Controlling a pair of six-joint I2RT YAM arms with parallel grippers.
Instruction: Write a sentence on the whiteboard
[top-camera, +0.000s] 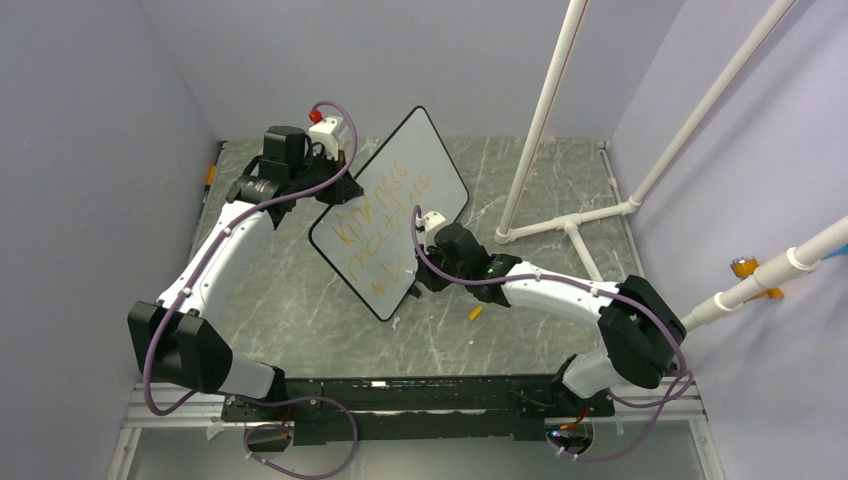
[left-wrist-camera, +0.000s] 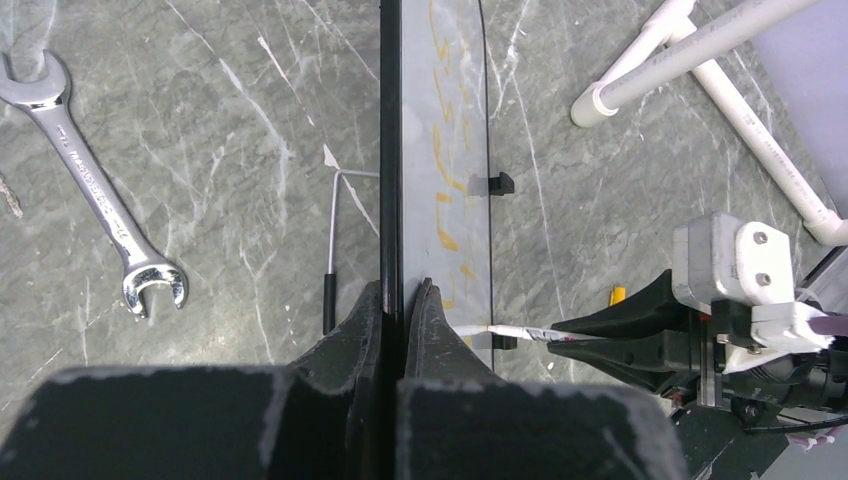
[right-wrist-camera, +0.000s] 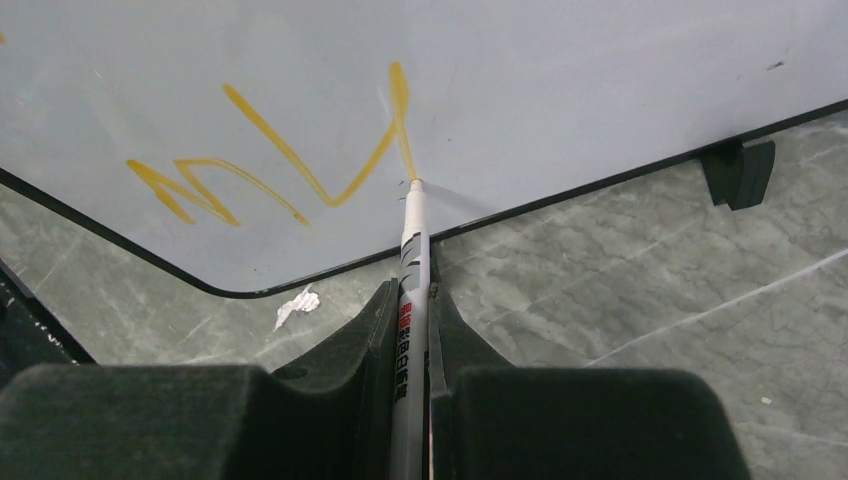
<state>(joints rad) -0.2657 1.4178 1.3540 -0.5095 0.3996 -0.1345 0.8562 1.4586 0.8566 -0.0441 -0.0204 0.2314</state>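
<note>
while downturned, left claw (left-wrist-camera: 403, 298) clamps whiteboard (top-camera: 420, 150).

Beneath me the grey marble-veined tabletop (top-camera: 300, 310) carries a silver steel spanner (left-wrist-camera: 95, 190), a white plastic pipe frame (top-camera: 575, 225), a crumpled white paper scrap (right-wrist-camera: 296, 303) and a small yellow piece (top-camera: 475, 313), perhaps a marker cap.

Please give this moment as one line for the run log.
left hand: shut on whiteboard rim | right hand: shut on marker | marker tip: on whiteboard at stroke end | sentence: third line begun
</note>
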